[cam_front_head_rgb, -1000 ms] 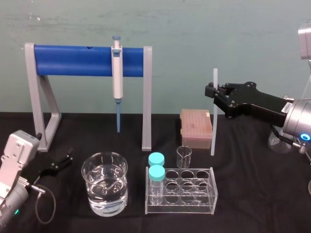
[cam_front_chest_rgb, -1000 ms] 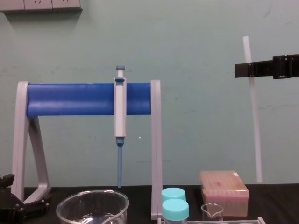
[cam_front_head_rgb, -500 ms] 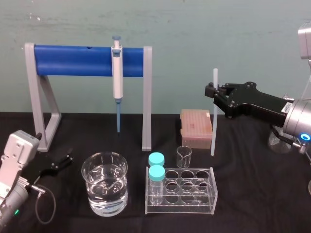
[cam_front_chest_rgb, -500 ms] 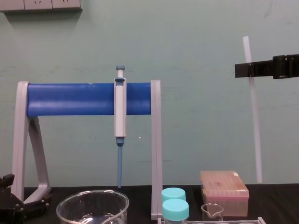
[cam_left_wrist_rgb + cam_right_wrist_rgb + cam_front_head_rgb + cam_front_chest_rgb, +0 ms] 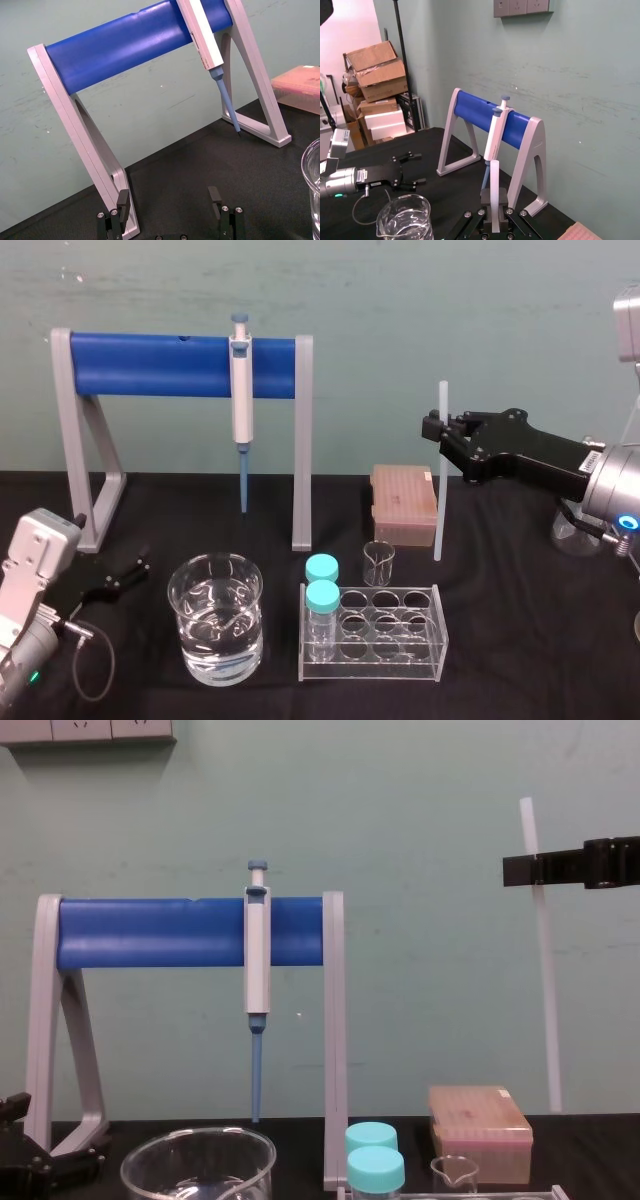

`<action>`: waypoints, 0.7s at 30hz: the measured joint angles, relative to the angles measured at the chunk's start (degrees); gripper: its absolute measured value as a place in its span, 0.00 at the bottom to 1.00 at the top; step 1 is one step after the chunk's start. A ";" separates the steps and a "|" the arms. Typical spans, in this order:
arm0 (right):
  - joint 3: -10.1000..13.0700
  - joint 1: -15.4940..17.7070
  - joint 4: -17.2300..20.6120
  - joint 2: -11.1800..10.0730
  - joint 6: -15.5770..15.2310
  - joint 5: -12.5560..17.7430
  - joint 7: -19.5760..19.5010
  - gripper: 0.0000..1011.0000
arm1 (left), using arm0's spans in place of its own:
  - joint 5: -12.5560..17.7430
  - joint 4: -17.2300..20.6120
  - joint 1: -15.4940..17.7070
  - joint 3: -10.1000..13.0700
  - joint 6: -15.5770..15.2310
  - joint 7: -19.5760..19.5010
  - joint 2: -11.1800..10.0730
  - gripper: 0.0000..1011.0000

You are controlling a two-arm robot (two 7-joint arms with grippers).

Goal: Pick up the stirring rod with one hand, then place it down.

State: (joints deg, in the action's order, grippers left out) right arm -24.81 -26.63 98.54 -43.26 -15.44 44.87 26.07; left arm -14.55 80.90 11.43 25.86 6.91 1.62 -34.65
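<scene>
Stirring rod [image 5: 439, 495] upright, aloft — right gripper [image 5: 436, 430] clamping

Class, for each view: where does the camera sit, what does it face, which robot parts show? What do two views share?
Head: high, looking down; left gripper, right gripper holding the stirring rod.
Chest: low, looking across at the wall; both grippers at the edges.
Left wrist: behind the open left gripper, facing the pipette stand.
Right wrist: behind the right gripper, facing the stand.
Shared: all show the stand.
</scene>
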 joint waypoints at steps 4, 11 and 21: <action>0.00 0.00 0.00 0.00 0.00 0.00 0.00 0.07 | 0.00 0.00 0.00 0.00 0.00 0.00 0.00 0.99; 0.00 0.00 0.00 0.00 0.00 0.00 0.00 0.07 | 0.00 0.00 0.00 0.00 0.00 0.00 0.00 0.99; 0.00 0.00 0.00 0.00 0.00 0.00 0.00 0.07 | 0.00 0.00 0.00 0.00 0.00 0.00 0.00 0.99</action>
State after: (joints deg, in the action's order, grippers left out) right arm -24.81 -26.63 98.54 -43.26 -15.44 44.87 26.07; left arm -14.55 80.90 11.43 25.86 6.90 1.62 -34.64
